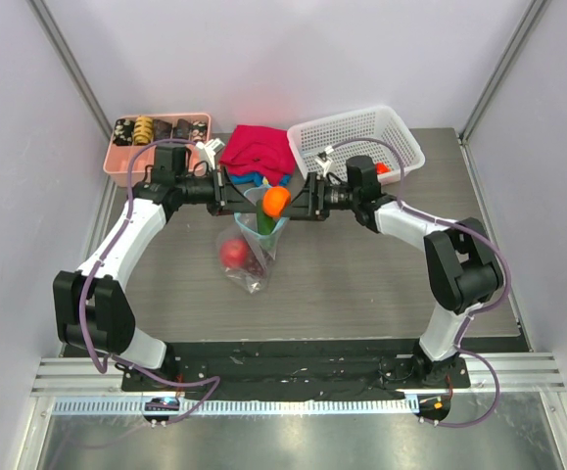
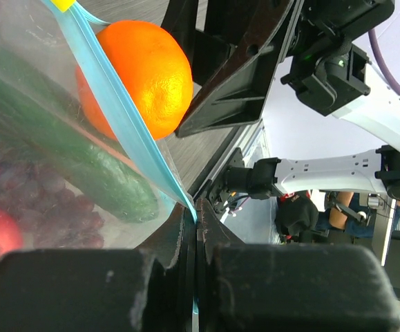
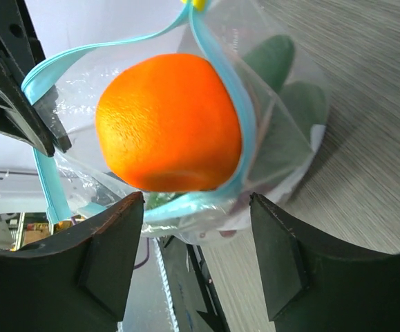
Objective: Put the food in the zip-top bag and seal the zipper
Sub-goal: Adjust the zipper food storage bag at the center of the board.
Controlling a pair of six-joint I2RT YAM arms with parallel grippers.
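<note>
Orange fruit [image 1: 275,201] sits in the bag [image 1: 254,274] mouth, red cloth [image 1: 259,147] behind

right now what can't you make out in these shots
- top view: zip-top bag mouth, covered by left gripper, right gripper and orange
- top view: red item in white basket, half behind right arm
- top view: pink tray contents, too small
- left wrist: purple bunch, blurred through the bag

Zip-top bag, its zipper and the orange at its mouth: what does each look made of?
The zip-top bag looks like thin, soft clear plastic film, glossy: it creases and the green food shows through. Its zipper seems a thicker, matte light-blue plastic strip. The orange is likely moulded plastic or foam, hard to tell which: pitted, evenly coloured skin with a dull sheen.
</note>
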